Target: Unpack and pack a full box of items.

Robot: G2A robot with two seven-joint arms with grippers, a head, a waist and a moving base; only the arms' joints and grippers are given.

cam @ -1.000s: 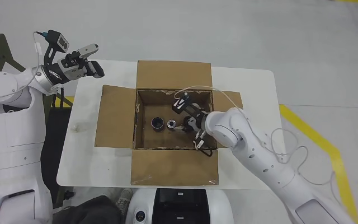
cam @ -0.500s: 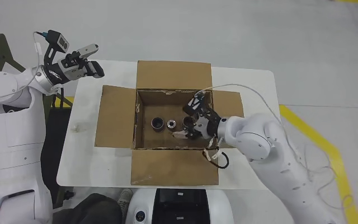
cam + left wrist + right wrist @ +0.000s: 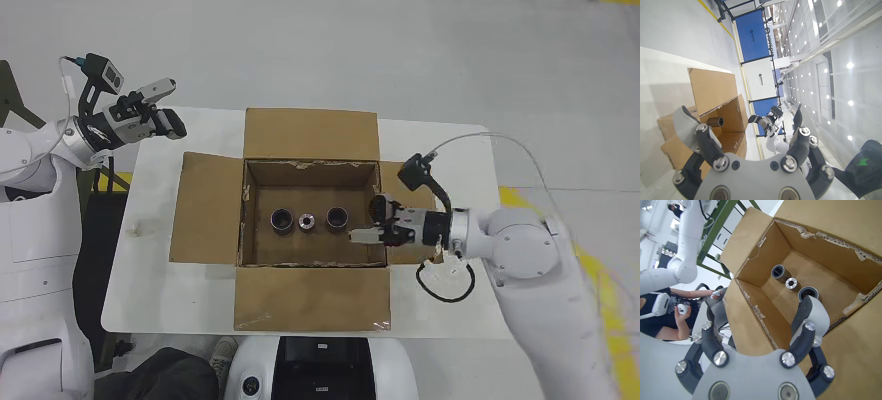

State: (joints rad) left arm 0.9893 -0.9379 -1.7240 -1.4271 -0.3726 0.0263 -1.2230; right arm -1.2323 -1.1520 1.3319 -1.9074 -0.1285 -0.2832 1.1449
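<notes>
On the white desk (image 3: 150,260), seen from above, the open cardboard box (image 3: 310,298) sits at the centre with all four flaps folded flat outward.

The left hand (image 3: 172,108) hangs over the desk's 10 o'clock corner, well apart from the box. Its fingers are spread and hold nothing.

The right hand (image 3: 365,230) sits at the box's 3 o'clock wall, its fingertips just inside the rim. In its own wrist view its fingers are also apart and empty, pointing nearly level across the 3 o'clock wall.

On the box floor a row of three parts runs from 9 to 3 o'clock:
- a dark cylinder (image 3: 283,218) at the 9 o'clock end
- a small silver collar (image 3: 308,221) in the middle
- a wide-bored cylinder (image 3: 336,215) at the 3 o'clock end

They are near one another but not touching. Each stands upright with its bore facing up, so its long axis is vertical.

The wide-bored cylinder lies at about 10 o'clock from the right hand, just beside its fingertips, which makes the right arm by far the nearer. The likely next step is for that hand to withdraw clear of the box. The hand reaches over the 3 o'clock wall, with its palm outside the box.
</notes>
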